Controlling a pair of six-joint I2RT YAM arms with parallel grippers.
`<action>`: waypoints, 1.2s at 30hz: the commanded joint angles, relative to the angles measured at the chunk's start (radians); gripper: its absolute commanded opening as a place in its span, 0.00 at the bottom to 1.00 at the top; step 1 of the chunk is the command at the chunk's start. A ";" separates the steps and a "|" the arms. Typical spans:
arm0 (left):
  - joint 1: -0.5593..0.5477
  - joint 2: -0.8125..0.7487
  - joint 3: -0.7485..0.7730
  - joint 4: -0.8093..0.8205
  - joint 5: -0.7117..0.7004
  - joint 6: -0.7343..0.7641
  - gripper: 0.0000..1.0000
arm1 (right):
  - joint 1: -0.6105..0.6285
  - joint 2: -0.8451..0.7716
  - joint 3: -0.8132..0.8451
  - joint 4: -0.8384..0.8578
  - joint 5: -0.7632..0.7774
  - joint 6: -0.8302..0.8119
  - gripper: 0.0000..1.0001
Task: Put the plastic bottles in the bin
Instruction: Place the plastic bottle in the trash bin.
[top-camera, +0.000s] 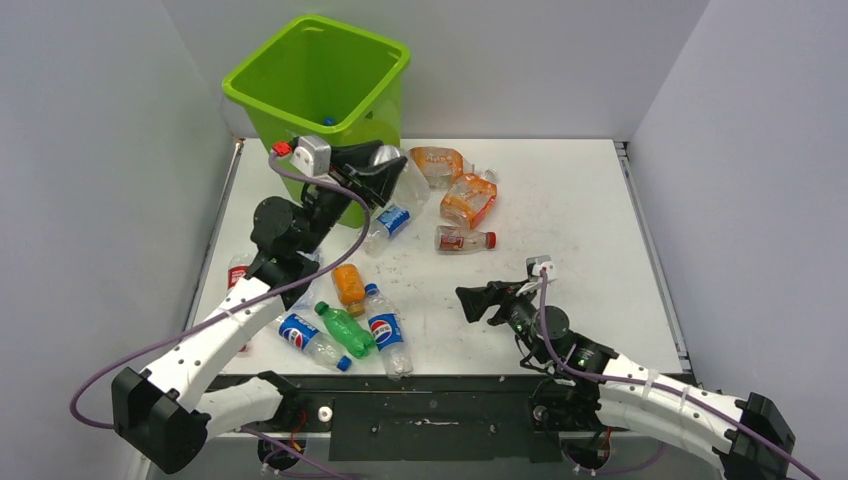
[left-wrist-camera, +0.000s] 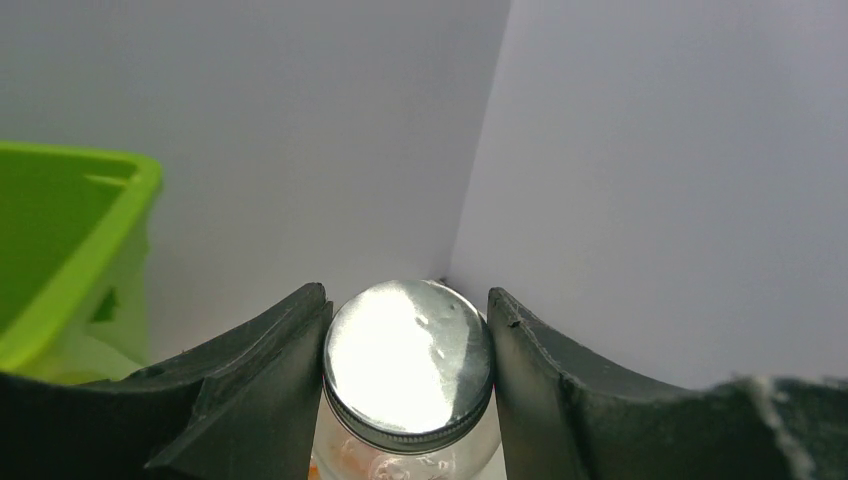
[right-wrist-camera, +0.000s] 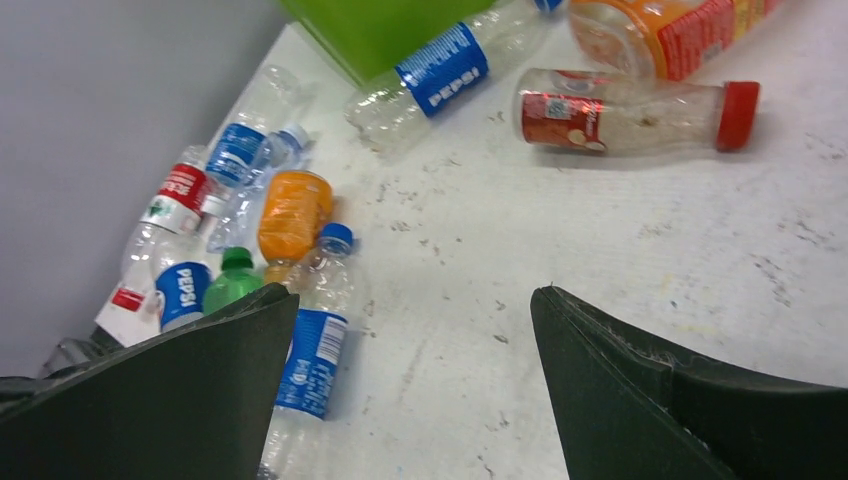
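Observation:
My left gripper (top-camera: 392, 172) is raised beside the lime-green bin (top-camera: 280, 108), to its right. It is shut on a clear bottle with a silver lid (left-wrist-camera: 408, 360), which fills the gap between the fingers of the left gripper (left-wrist-camera: 408, 293). The bin's rim (left-wrist-camera: 70, 260) shows at the left of the left wrist view. My right gripper (top-camera: 470, 303) is open and empty, low over the table, and it also shows in the right wrist view (right-wrist-camera: 415, 292). Several bottles lie on the table: a Pepsi bottle (right-wrist-camera: 315, 350), a green one (top-camera: 345, 330), an orange one (top-camera: 348, 286).
Two orange bottles (top-camera: 468, 200) and a clear red-capped bottle (top-camera: 463, 239) lie right of the bin. Another Pepsi bottle (top-camera: 390, 222) lies under my left gripper. More bottles (top-camera: 238, 272) sit at the table's left edge. Grey walls close in on three sides.

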 joint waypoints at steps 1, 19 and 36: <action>0.035 -0.018 0.170 -0.117 -0.266 0.118 0.00 | -0.019 -0.014 0.035 -0.111 0.072 -0.012 0.90; 0.308 0.239 0.615 -0.381 -0.586 -0.014 0.00 | -0.028 -0.121 0.188 -0.422 0.148 -0.071 0.90; 0.322 0.619 0.717 0.191 -0.476 0.074 0.00 | -0.027 -0.090 0.202 -0.467 0.166 -0.035 0.90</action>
